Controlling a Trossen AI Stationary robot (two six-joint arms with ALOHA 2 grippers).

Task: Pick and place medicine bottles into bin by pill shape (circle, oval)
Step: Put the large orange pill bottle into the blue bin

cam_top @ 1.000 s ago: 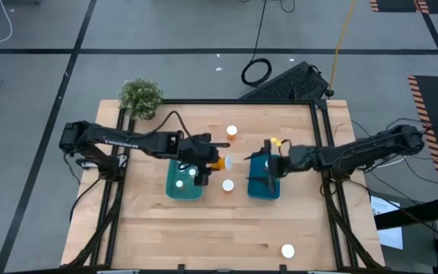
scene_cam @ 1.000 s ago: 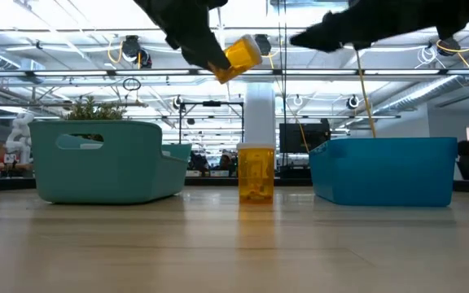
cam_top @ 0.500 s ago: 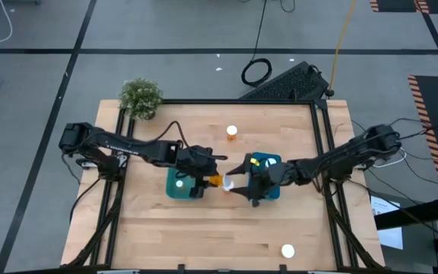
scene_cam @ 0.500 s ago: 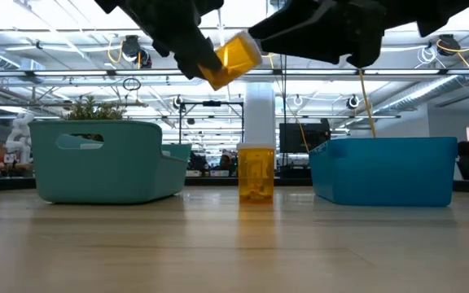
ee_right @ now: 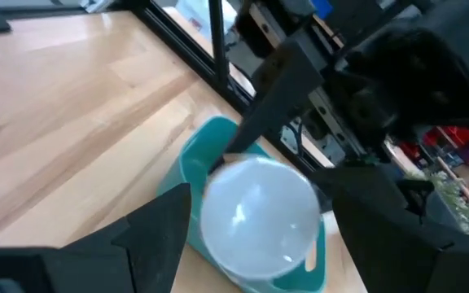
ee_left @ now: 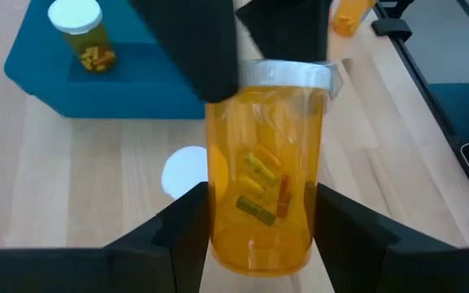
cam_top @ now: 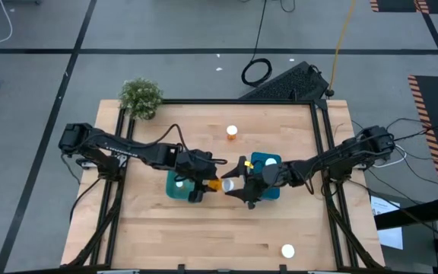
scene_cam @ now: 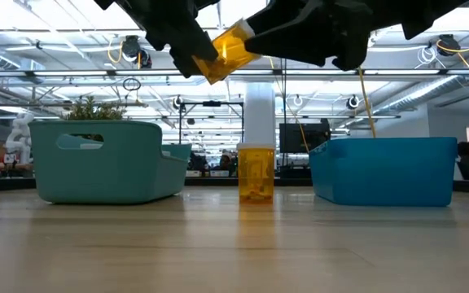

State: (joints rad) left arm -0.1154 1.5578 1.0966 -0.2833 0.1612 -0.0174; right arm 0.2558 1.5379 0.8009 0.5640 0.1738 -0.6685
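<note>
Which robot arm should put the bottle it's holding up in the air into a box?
Probably the right. The left gripper holds the bottle by its orange body, while the right gripper already brackets its white cap, beside the blue bin. The pills look long, though which bin takes ovals isn't shown.

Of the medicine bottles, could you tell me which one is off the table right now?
The orange bottle between the two bins, held by the left gripper with the right gripper at its cap; the others stand on surfaces.
</note>
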